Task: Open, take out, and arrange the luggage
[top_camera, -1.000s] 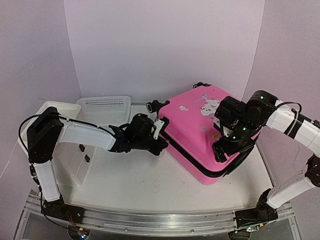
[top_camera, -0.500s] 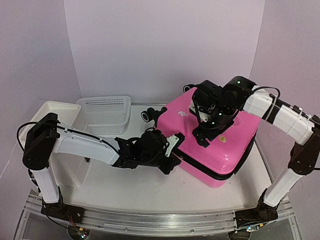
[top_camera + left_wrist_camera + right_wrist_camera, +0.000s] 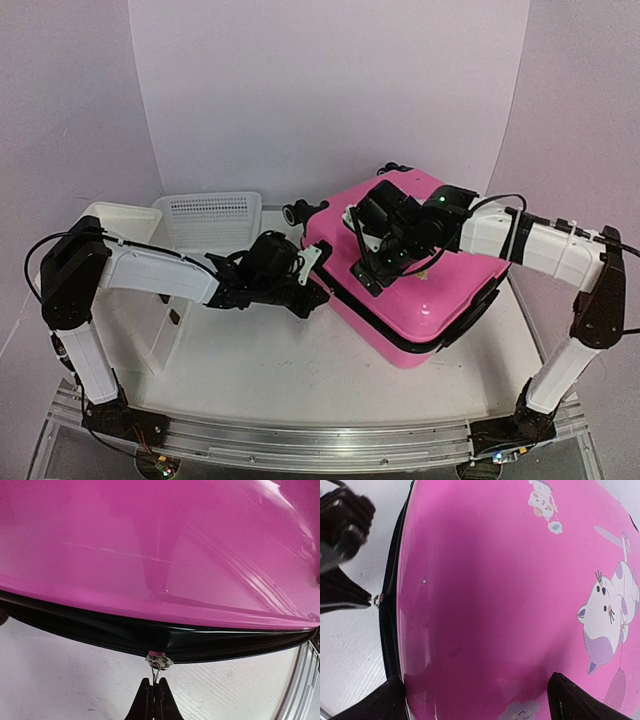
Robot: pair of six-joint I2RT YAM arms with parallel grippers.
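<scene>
The pink luggage (image 3: 430, 260) lies flat at the centre right of the table, cartoon stickers on its lid, black wheels at its far end. My left gripper (image 3: 312, 290) is at its near-left edge, shut on the metal zipper pull (image 3: 158, 667) of the black zipper (image 3: 225, 650); the fingers (image 3: 145, 700) pinch the pull's wire loop. My right gripper (image 3: 368, 262) is open, spread wide over the pink lid (image 3: 485, 595), with fingertips (image 3: 575, 700) low against the shell. The left gripper's tip (image 3: 350, 597) shows at the zipper in the right wrist view.
A white mesh basket (image 3: 212, 222) stands at the back left beside a white drawer unit (image 3: 120, 230). White table surface (image 3: 280, 370) lies in front of the luggage. A metal rail (image 3: 300, 440) runs along the near edge.
My left gripper drew back left along the luggage's edge with the zipper pull. My right arm swung from over the lid's middle down to its left part. The luggage shifted slightly.
</scene>
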